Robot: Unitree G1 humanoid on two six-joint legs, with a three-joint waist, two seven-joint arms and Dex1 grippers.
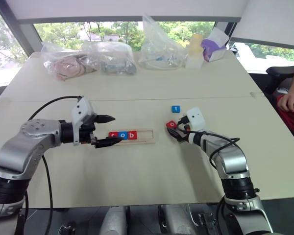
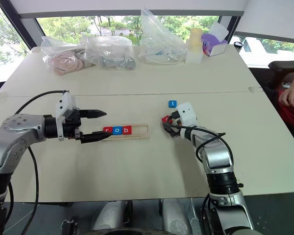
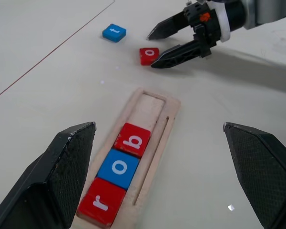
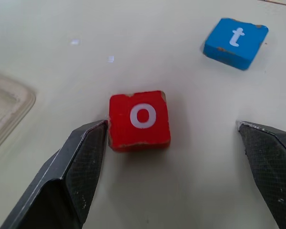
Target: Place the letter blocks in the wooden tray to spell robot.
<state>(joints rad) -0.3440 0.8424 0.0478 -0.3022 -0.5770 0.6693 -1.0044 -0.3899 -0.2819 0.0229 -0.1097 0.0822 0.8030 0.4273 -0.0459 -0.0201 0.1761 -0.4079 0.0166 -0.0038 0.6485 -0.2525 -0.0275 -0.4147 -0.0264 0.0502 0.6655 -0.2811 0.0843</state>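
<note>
Your right gripper (image 4: 171, 143) is down low at the table, pointing in toward the middle, with its fingers spread wide around the red o block (image 4: 140, 119). One fingertip (image 4: 88, 143) sits right at the block's edge, maybe just touching, though that's hard to call from the wrist view, and the other is well off to the far side, so nothing is gripped. The blue t block (image 4: 235, 42) lies flat on the table just beyond the red o, apart from it. Your left gripper (image 1: 107, 130) hangs roughly level at the filled end of the wooden tray (image 3: 157, 125), also wide open with nothing in it, its fingers pointing along the tray. In the tray you've got a red r (image 3: 101, 204), a blue o (image 3: 118, 168) and a red b (image 3: 133, 139) sitting side by side and touching, and the rest of the slot toward your right arm is bare wood. At the back of the table there are some clear plastic bags (image 1: 159, 44) with stuff inside that I can't make out. A person's hand (image 1: 290, 101) is resting at the right edge of the head view, cut off by the frame.
</note>
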